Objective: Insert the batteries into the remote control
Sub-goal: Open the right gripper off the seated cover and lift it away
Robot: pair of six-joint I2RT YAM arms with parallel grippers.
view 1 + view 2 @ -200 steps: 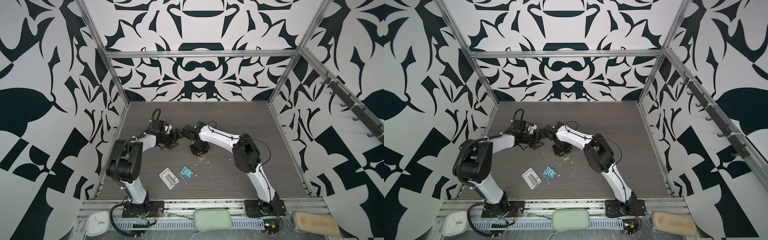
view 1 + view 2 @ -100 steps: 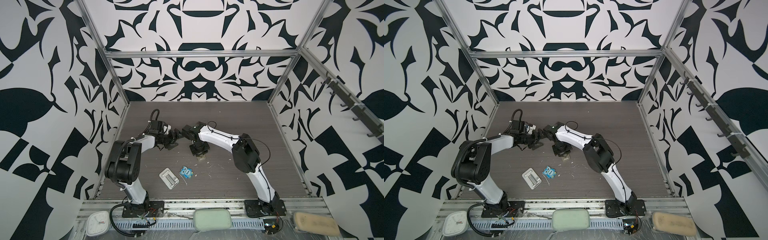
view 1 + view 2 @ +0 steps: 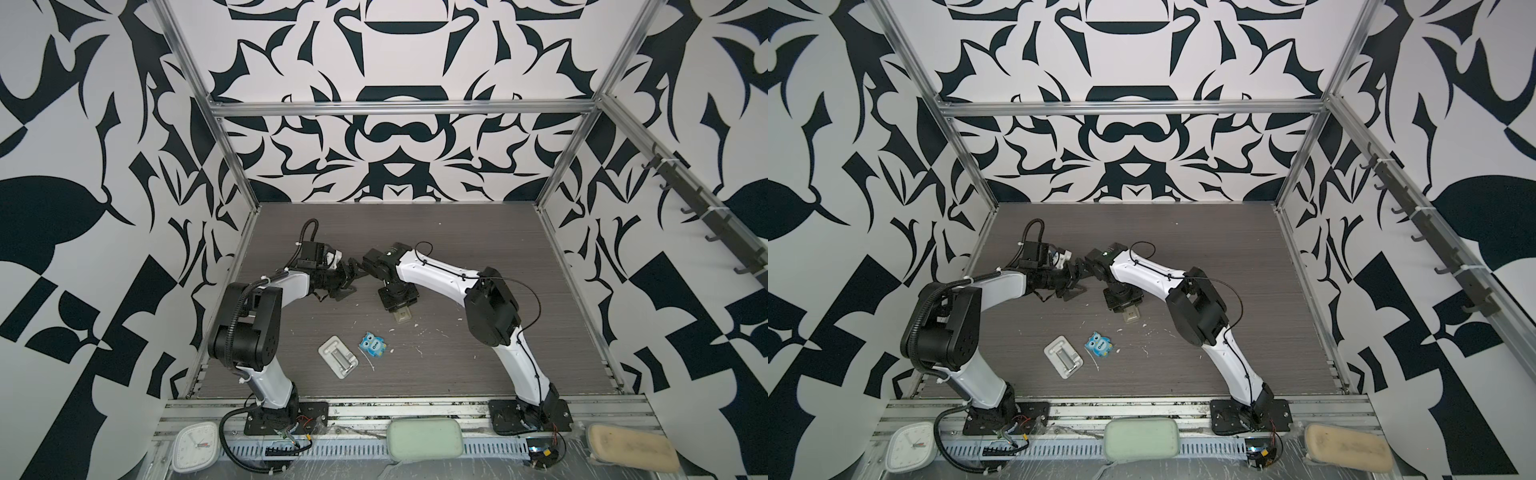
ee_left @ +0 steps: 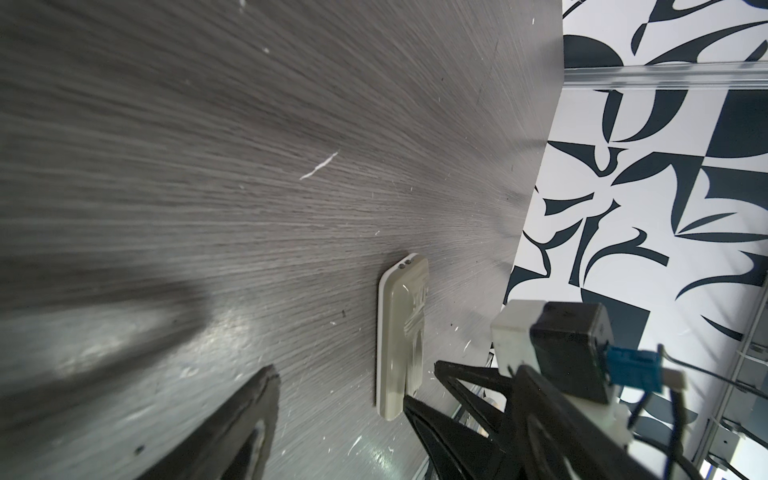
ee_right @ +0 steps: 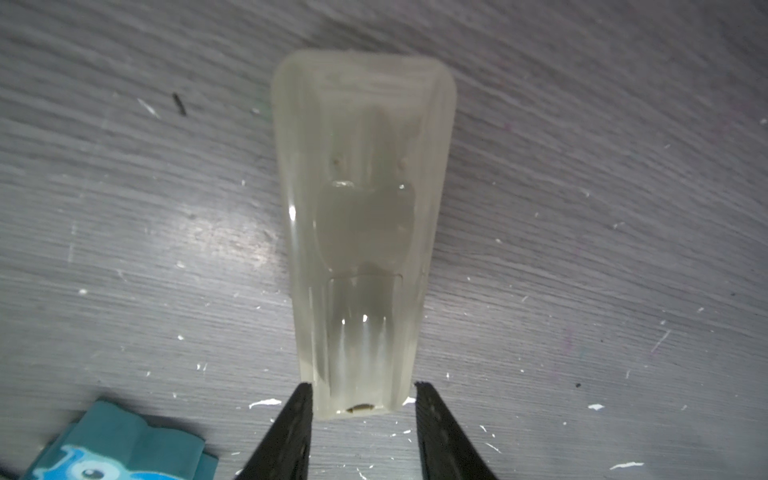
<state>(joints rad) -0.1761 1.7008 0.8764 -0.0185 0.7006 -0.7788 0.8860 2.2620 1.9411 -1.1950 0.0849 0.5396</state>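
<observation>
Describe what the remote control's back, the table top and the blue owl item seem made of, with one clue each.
Remote control: probably moulded plastic, pale beige, glossy; bright highlights show.
Table top: likely wood-effect laminate, grey; fine grain lines, faint sheen.
Blue owl item: unclear, perhaps printed plastic or card; flat cartoon print.

The table (image 3: 457,365) is showing a dark grey wood grain with small white flecks. The walls (image 3: 395,137) are carrying a bold black and white pattern of curved shapes. The remote control (image 5: 361,232) is showing a pale beige-grey back with a thin white edge. The owl-shaped item (image 3: 373,343) is appearing bright blue, and the tray (image 3: 325,348) left of it is looking white around a silver metal piece (image 3: 340,358). The left arm (image 3: 293,286) and the right arm (image 3: 432,276) are wearing white shells with black joints.
</observation>
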